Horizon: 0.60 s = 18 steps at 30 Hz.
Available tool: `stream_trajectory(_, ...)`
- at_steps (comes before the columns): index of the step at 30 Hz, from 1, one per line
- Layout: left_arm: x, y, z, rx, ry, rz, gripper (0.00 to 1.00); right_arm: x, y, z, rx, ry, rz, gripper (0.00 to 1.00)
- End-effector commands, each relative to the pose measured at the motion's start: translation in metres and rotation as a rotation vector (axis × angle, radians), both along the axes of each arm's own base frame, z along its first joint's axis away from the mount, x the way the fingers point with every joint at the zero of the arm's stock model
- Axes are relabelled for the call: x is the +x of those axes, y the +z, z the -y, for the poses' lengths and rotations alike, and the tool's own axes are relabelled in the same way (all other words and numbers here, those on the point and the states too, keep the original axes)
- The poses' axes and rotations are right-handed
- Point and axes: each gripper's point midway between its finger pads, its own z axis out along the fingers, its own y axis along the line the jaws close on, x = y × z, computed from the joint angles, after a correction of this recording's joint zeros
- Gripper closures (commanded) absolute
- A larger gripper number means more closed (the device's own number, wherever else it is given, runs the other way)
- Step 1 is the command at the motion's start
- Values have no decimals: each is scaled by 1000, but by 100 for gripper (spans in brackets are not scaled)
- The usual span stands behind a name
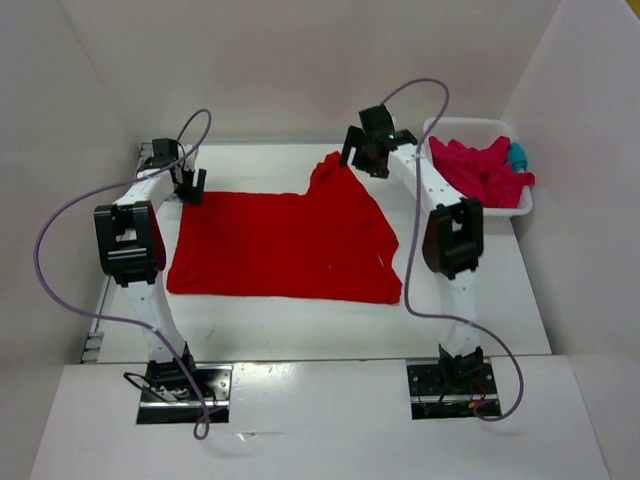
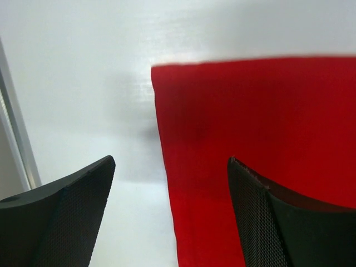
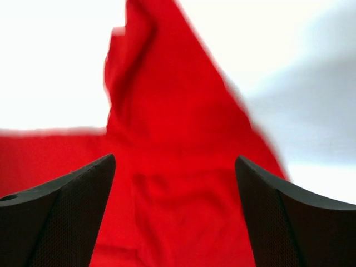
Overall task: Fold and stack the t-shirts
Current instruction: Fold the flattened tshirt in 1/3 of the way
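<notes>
A bright red t-shirt [image 1: 285, 243] lies spread flat across the white table, one sleeve [image 1: 330, 168] sticking up at the far right. My left gripper [image 1: 190, 185] hovers open over the shirt's far left corner [image 2: 167, 78], nothing between its fingers [image 2: 72, 211]. My right gripper [image 1: 365, 155] stands open just above the sleeve and shoulder [image 3: 167, 111], holding nothing. A crimson-pink t-shirt [image 1: 480, 170] lies crumpled in the basket, with a bit of teal-blue t-shirt [image 1: 516, 155] showing behind it.
The white plastic basket [image 1: 470, 126] stands at the far right corner of the table. White walls enclose the table on the left, back and right. Purple cables loop above both arms.
</notes>
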Motion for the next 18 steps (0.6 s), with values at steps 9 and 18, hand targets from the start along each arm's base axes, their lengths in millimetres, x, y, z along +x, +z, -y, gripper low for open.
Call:
stream_trajectory(9,-3,0,-15,-40,47,-15,10,70,-74,26,-183,-84,-92,10)
stream_trajectory(18,-137,6,-16,-40,-51,-218,10,-22,25,24,-241,-47,-85,9)
